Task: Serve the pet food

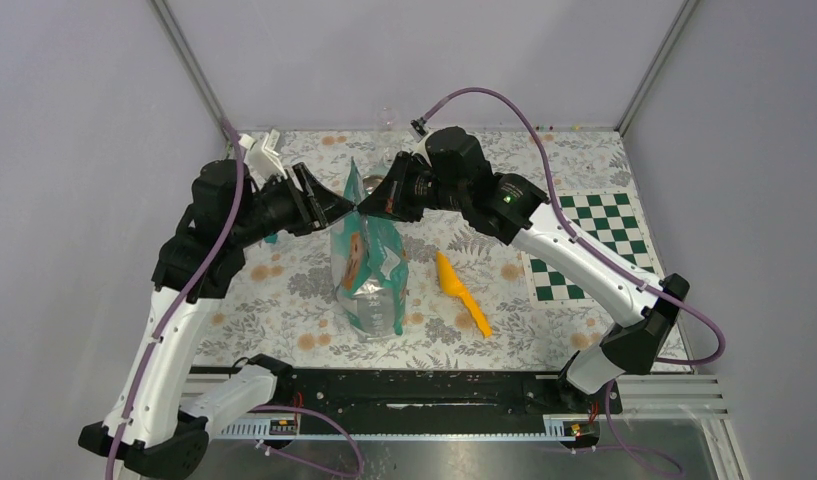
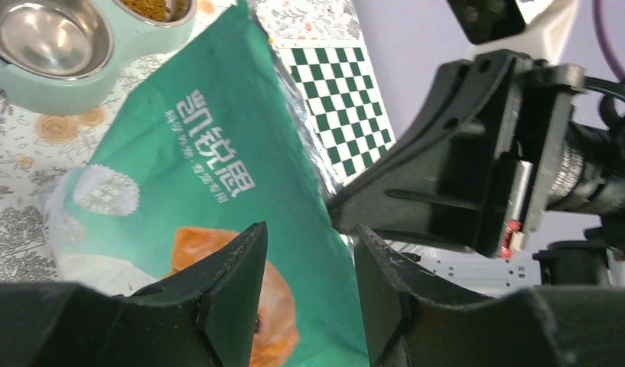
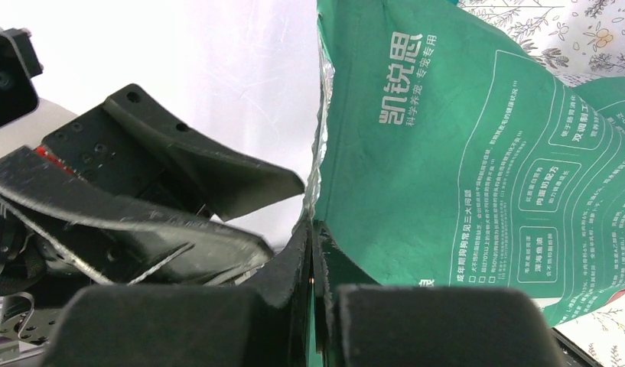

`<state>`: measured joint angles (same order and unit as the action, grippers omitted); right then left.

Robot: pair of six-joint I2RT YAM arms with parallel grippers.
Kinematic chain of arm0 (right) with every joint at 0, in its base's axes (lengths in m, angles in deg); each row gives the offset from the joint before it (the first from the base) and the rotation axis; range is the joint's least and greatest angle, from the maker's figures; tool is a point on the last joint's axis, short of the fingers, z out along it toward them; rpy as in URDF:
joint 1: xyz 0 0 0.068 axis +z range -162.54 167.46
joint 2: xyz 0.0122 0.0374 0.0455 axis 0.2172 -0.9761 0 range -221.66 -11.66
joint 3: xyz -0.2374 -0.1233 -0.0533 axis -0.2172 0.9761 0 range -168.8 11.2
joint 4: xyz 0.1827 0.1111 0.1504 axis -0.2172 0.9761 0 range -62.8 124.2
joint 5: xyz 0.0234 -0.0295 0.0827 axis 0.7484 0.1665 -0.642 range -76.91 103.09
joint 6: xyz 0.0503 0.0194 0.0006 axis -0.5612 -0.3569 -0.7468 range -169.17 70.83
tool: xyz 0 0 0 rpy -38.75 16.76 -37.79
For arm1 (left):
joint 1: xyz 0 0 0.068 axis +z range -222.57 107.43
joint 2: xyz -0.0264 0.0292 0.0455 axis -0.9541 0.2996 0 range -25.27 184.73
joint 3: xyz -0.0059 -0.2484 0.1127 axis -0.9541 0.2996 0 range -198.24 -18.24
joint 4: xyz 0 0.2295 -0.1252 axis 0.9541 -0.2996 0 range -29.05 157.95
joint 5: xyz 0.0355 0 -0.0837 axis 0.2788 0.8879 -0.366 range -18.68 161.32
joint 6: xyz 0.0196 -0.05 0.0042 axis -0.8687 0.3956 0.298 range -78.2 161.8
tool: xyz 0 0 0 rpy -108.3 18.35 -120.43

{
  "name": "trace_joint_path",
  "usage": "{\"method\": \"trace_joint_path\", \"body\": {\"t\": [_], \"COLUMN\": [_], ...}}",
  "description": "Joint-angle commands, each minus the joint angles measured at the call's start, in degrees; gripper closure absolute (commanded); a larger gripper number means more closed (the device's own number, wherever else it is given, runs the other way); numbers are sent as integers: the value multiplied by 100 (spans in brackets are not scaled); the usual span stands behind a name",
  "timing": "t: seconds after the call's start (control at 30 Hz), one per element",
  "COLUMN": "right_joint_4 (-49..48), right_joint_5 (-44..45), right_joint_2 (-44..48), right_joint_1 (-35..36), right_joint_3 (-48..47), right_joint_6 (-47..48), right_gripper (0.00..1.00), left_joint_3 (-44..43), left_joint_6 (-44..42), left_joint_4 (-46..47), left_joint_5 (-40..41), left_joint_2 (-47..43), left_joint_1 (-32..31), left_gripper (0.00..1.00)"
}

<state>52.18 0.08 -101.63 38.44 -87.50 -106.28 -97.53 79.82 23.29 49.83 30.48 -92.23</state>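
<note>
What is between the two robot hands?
The top of the green food bag, in the top view. The right hand pinches it; the left hand is open.

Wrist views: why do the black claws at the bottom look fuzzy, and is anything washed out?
Left wrist view: the left gripper sits close to the lens and looks soft, the bag print is sharp, the bowl glares. Right wrist view: the right gripper is soft too, and the background is washed out white.
</note>
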Motion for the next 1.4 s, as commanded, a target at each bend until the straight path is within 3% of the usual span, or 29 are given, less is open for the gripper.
{"method": "trace_joint_path", "body": {"t": [0.0, 0.27, 0.43, 0.57, 0.7, 0.8, 1.07, 1.23, 1.37], "right_joint_4": [-304, -297, -100, -75, 4, 239, 630, 632, 636], "right_joint_5": [-189, -250, -134, -133, -175, -91, 172, 118, 61], "right_joint_2": [96, 58, 56, 29, -31, -66, -121, -195, -243], "right_joint_1": [-9, -9, -9, -8, -1, 9, 125, 208, 253], "right_joint_3": [-63, -160, -261, -296, -364, -504, -773, -940, -1087], "right_joint_6": [-170, -117, 10, 70, 182, 380, 855, 993, 1064], "right_gripper": [100, 100, 100, 100, 100, 100, 100, 100, 100], "left_joint_3": [130, 355, 188, 122, 106, 150, 292, 422, 497], "left_joint_6": [126, -110, -611, -671, -575, -483, -111, 226, 354], "left_joint_4": [565, 510, -122, -229, -254, -240, 44, 309, 405], "left_joint_5": [-566, -869, -134, -58, -68, -197, -615, -930, -1029], "left_joint_2": [-169, -187, -167, -116, -35, 20, 97, 103, 110], "left_joint_1": [15, 17, 19, 17, 15, 19, 17, 11, 7], "left_gripper": [53, 48, 64, 75, 79, 79, 66, 65, 70]}}
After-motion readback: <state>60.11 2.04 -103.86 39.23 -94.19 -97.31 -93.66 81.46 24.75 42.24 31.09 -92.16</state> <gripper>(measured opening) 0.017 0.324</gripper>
